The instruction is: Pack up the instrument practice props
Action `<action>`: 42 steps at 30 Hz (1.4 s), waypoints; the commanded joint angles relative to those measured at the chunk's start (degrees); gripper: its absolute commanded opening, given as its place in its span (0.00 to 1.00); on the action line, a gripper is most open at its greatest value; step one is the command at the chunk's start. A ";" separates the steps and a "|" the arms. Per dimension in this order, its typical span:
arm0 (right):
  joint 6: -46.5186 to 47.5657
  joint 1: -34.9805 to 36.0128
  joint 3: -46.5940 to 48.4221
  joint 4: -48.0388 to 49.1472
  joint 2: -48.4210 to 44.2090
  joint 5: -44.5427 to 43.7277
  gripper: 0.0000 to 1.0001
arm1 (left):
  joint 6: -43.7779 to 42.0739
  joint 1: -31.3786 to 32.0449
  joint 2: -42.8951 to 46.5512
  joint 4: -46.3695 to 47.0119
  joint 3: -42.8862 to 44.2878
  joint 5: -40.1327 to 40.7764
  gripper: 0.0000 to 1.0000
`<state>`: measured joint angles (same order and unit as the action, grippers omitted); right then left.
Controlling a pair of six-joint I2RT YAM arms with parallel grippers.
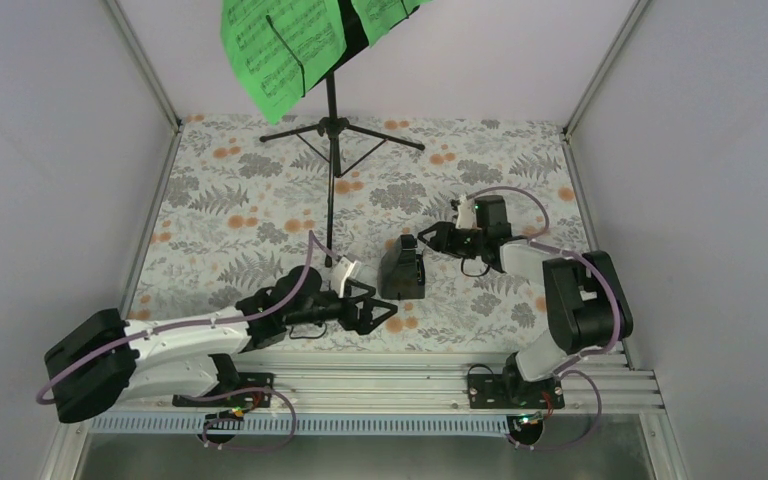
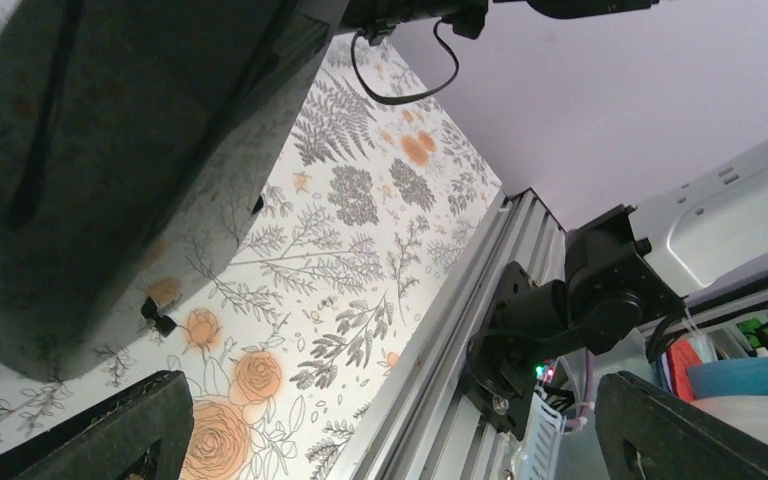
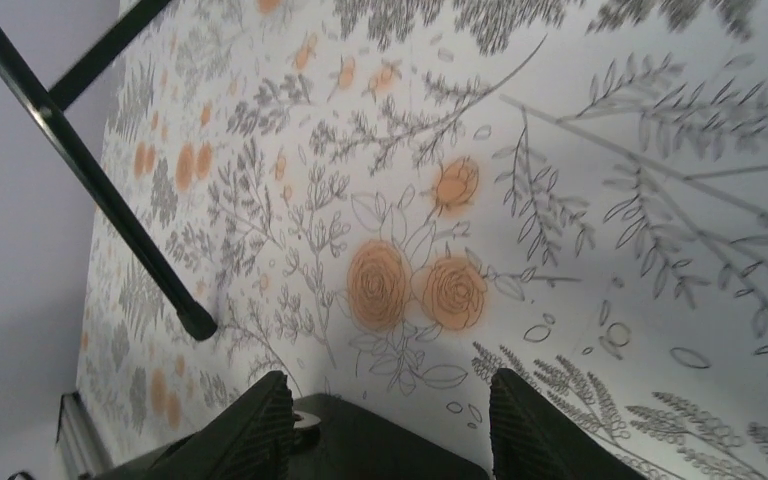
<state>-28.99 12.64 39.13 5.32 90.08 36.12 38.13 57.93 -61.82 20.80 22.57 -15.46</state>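
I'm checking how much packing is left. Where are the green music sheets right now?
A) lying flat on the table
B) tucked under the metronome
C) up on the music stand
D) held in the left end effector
C: the green music sheets rest on the desk of the music stand, which stands upright at the far side of the table.

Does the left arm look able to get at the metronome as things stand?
Probably yes: the left gripper is open and sits right beside the metronome, with nothing visible between them.
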 commanded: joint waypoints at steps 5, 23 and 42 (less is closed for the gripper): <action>4.52 1.70 0.41 1.88 3.93 7.96 0.48 | 3.18 -0.27 -8.74 12.54 1.05 -6.05 1.00; 4.53 3.18 -8.75 5.61 2.29 9.60 0.40 | 3.94 -4.31 -17.49 16.52 3.70 -7.93 1.00; -2.27 8.32 -21.54 5.87 -19.43 -0.01 0.41 | -3.07 -7.87 -13.05 2.07 8.53 -1.47 1.00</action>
<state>-30.24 20.56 17.89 10.85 73.82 38.74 37.52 50.28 -77.58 26.96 29.93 -19.70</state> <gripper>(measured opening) 0.409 1.000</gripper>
